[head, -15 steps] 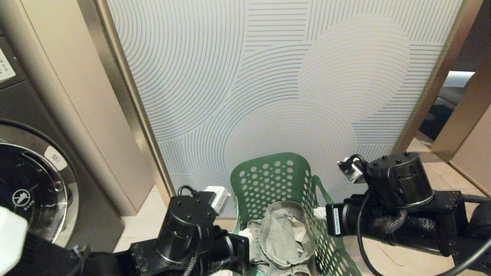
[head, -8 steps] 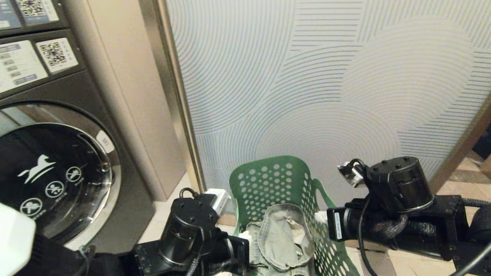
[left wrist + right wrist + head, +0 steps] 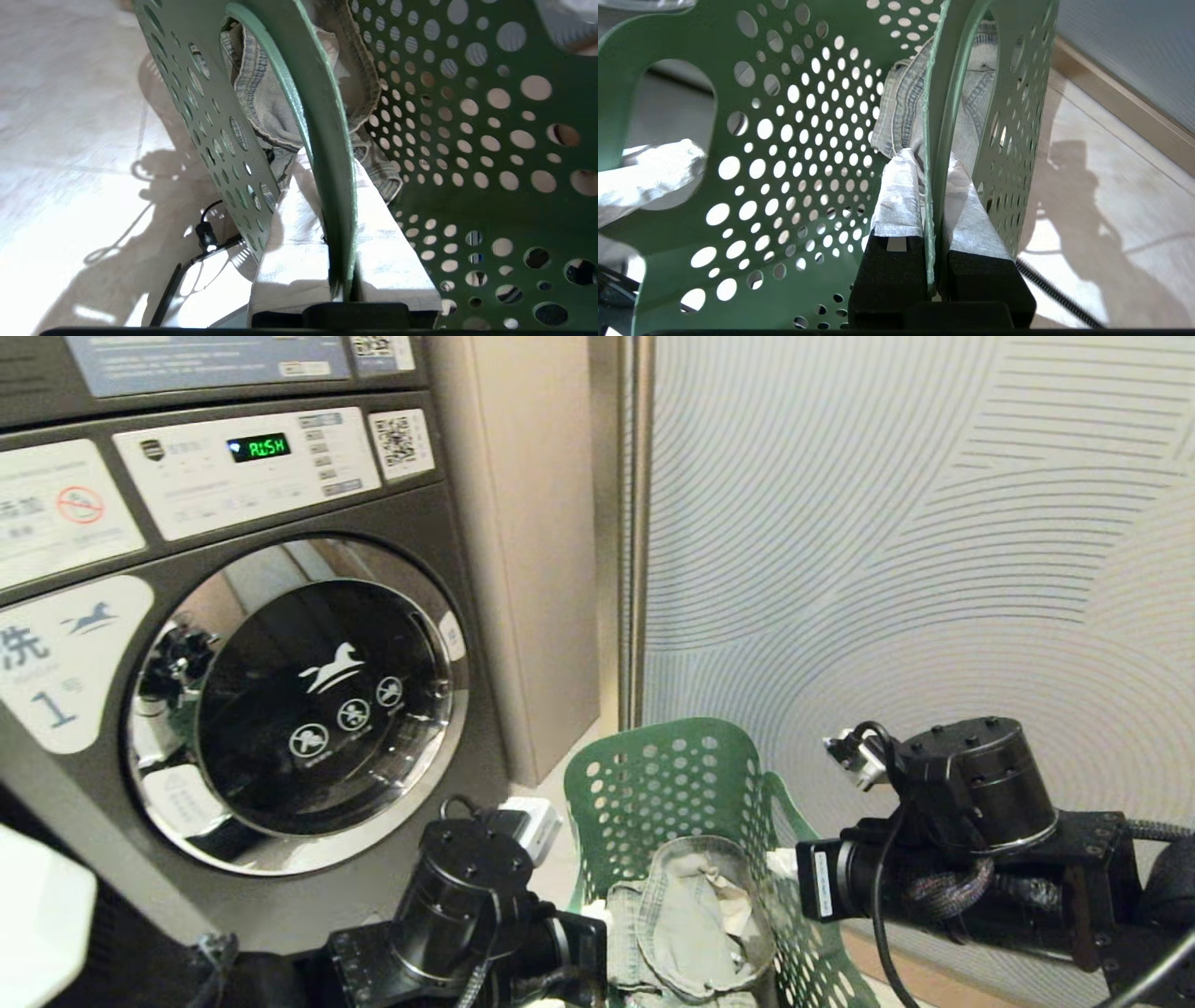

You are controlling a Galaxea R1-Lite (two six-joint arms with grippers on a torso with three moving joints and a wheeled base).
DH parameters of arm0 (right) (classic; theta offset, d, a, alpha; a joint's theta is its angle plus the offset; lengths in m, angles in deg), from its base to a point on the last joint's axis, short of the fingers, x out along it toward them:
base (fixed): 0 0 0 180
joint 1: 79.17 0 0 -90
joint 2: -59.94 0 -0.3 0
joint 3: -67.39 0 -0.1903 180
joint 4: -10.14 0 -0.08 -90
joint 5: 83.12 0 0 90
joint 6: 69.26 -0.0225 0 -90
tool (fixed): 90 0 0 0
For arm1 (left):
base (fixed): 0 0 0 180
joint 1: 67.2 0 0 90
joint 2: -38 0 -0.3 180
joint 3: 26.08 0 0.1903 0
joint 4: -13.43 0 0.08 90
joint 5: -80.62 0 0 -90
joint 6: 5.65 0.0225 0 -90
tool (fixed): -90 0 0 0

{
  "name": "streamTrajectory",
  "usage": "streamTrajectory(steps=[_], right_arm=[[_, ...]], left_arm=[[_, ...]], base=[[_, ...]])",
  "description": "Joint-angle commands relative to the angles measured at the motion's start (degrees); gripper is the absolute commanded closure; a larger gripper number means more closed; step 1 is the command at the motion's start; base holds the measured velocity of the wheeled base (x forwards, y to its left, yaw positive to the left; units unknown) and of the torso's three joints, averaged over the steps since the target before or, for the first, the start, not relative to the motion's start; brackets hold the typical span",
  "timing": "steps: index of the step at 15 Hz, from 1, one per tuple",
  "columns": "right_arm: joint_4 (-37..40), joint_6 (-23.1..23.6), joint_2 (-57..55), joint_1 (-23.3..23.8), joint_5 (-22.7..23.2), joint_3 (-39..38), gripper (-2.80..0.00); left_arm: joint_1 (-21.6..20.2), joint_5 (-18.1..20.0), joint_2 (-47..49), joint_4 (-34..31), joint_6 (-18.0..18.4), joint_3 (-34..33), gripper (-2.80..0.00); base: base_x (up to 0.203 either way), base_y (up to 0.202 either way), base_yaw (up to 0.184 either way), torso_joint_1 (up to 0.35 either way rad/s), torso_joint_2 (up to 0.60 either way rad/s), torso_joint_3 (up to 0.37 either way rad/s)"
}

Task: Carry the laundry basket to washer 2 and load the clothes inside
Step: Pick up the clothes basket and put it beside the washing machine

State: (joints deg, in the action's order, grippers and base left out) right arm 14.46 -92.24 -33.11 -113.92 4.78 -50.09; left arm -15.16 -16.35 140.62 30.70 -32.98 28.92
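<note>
You're seeing both claws clamping the green laundry basket (image 3: pixel 667 784): left gripper (image 3: pixel 327 186) and right gripper (image 3: pixel 931 179) pinching opposite rims, jeans (image 3: pixel 691 915) lying inside.

My head view has swung left over the last second. The washer (image 3: pixel 280 691), only a sliver at the left edge before, now fills the left half of my view, with its round door (image 3: pixel 308 705), control panel (image 3: pixel 247 471) and lit green display (image 3: pixel 259 447) showing. The patterned wall panel (image 3: pixel 915 569) has slid right, and the doorway I saw at the far right has gone out of view.
</note>
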Motion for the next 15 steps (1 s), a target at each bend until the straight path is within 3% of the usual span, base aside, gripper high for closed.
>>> streamTrajectory(steps=[1,15], right_arm=[[-0.21,-0.14,0.15,-0.05,-0.01,-0.13,0.00],[-0.29,0.04,0.85,-0.05,0.08,-0.16,0.00]], left_arm=[[-0.01,-0.15,-0.05,0.24,-0.09,0.01,0.00],[1.22,-2.08,-0.23,0.24,-0.18,-0.31,0.00]], base=[[0.002,-0.009,0.173,0.000,0.00,0.007],[0.001,-0.007,0.176,0.003,0.00,0.002]])
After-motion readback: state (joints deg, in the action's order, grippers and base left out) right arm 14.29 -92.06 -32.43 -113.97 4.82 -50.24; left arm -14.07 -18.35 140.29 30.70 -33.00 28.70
